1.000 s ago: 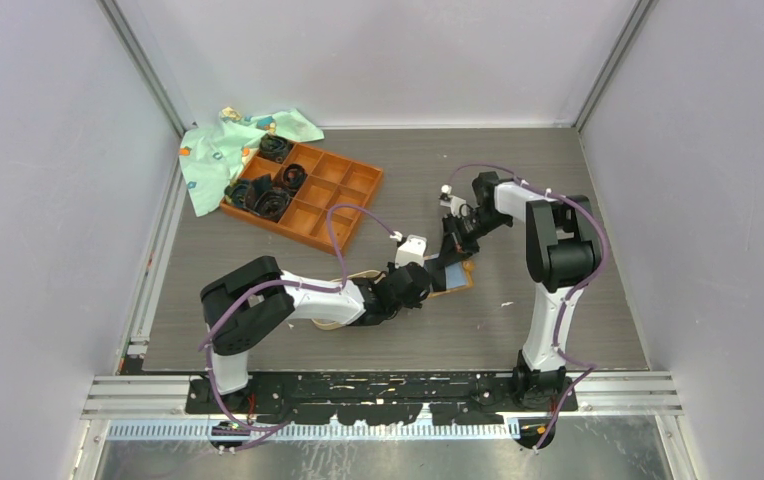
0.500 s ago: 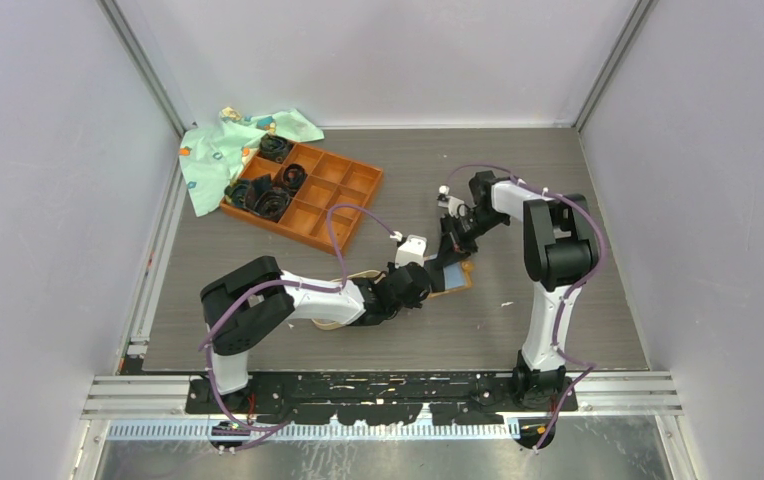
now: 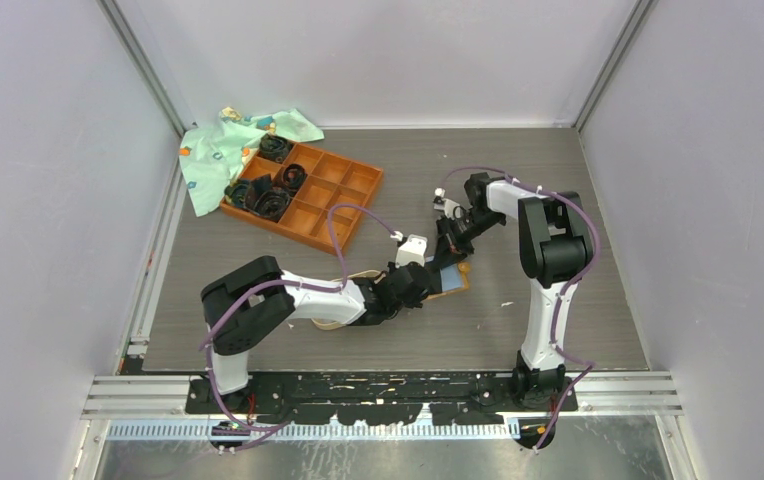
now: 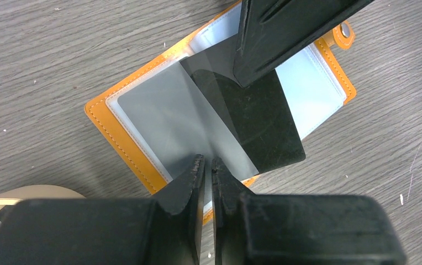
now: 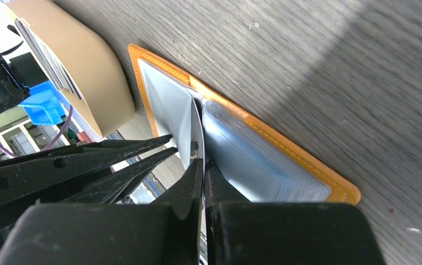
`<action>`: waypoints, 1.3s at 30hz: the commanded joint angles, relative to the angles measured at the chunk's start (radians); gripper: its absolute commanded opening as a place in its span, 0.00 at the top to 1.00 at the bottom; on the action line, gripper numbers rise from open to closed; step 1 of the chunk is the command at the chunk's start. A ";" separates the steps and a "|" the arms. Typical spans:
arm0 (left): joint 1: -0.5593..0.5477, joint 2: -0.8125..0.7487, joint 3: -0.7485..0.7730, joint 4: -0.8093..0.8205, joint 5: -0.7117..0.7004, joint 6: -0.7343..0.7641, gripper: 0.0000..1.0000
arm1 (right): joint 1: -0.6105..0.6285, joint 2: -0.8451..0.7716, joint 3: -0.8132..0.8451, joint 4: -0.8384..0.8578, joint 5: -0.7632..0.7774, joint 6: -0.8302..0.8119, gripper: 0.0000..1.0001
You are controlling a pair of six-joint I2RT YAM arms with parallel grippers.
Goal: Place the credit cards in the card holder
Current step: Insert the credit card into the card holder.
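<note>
The orange card holder (image 4: 112, 132) lies open on the table, its clear pockets facing up. My left gripper (image 4: 207, 161) is slightly open at the near edge of one clear pocket leaf (image 4: 164, 110). My right gripper (image 5: 202, 163) is shut on a black credit card (image 4: 258, 121), which sits partly under that leaf at a slant. In the right wrist view the card (image 5: 196, 127) shows edge-on beside the holder's rim (image 5: 286, 152). From above, the two grippers meet over the holder (image 3: 455, 283). More cards (image 5: 43, 55) stand in a tan dish (image 5: 82, 66).
An orange-brown compartment tray (image 3: 308, 195) with dark coiled items stands at the back left, partly on a green patterned cloth (image 3: 223, 150). The tan dish (image 3: 346, 275) lies mostly hidden under my left arm. Grey walls close in the table on three sides.
My right arm has shifted a little left and toward the holder with the black card. The left arm has hardly moved.
</note>
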 commanded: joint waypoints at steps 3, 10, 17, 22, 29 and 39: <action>0.002 -0.034 0.017 -0.041 -0.019 -0.001 0.82 | 0.012 0.008 0.013 0.013 0.098 -0.014 0.94; 0.032 -0.064 0.013 -0.115 -0.022 -0.059 0.68 | 0.012 0.005 0.010 0.015 0.107 -0.016 0.94; 0.035 -0.059 0.037 -0.185 -0.054 -0.070 0.64 | 0.012 0.004 0.012 0.013 0.109 -0.022 0.94; 0.056 -0.059 0.041 -0.234 -0.055 -0.099 0.63 | 0.011 0.003 0.013 0.007 0.108 -0.027 0.94; 0.082 -0.062 0.036 -0.263 -0.041 -0.106 0.63 | 0.011 0.005 0.014 0.003 0.109 -0.028 0.94; 0.106 -0.025 0.068 -0.306 0.028 -0.098 0.63 | 0.014 0.010 0.017 0.003 0.083 -0.037 0.94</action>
